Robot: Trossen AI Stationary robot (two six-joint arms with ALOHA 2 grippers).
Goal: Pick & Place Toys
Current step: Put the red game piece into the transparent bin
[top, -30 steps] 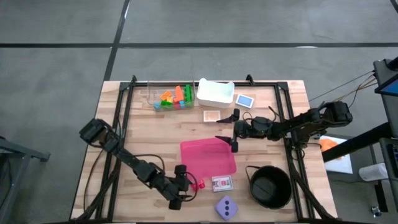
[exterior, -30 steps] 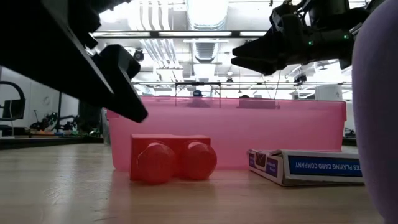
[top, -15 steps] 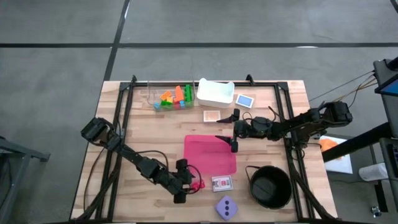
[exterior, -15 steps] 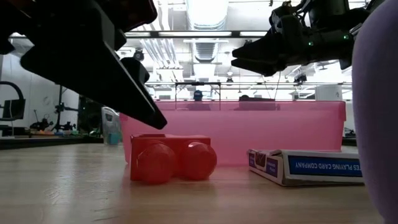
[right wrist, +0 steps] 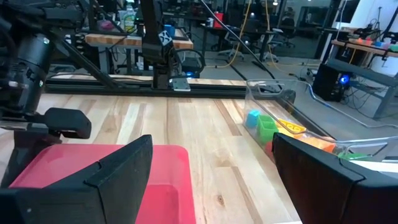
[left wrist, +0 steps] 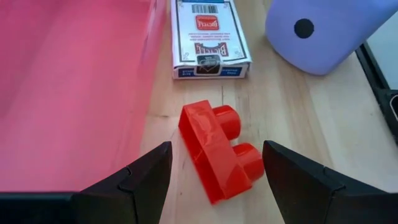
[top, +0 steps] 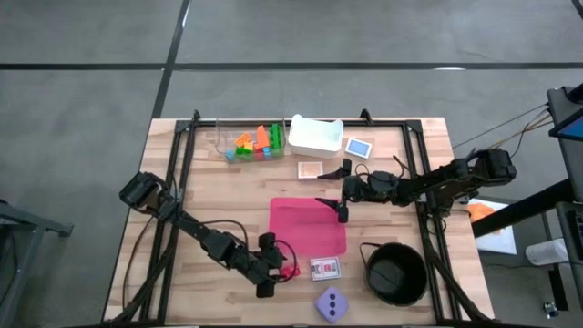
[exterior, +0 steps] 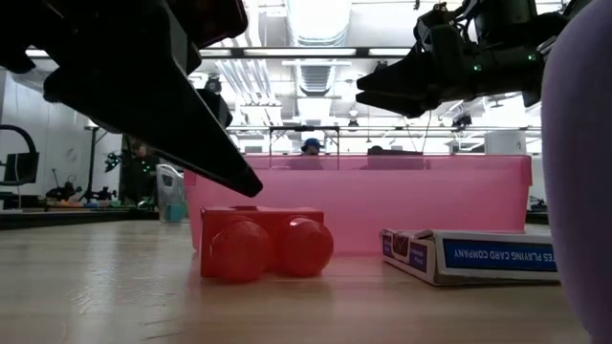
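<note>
Red plastic sits between the two dark fingers of the left gripper (left wrist: 214,177): a two-stud brick (left wrist: 219,152) lying on its side on the bare wood, with the fingers spread wide on either side and not yet touching it. From above, that gripper (top: 267,273) is at the near edge of the table, just off the near left corner of the pink bin (top: 305,228), and the brick (top: 291,270) is just beside it. A card box (left wrist: 209,38) lies a little beyond the brick, and the lilac die (left wrist: 320,31) stands near it, also loose on the table.

The right gripper (top: 343,194) hangs over the far right part of the bin with its fingers also spread and nothing between them.

Farther off, along the far edge, a clear container (top: 246,141) holds green, orange and blue bricks, next to a white box (top: 316,137). The black bowl (top: 395,271) at the near right looks empty, though its inside is dark.

By my reading, the task is barely begun or at most partway: the red brick is lined up for a grasp but not lifted, the die is untouched, and where each toy is meant to go cannot be told.
</note>
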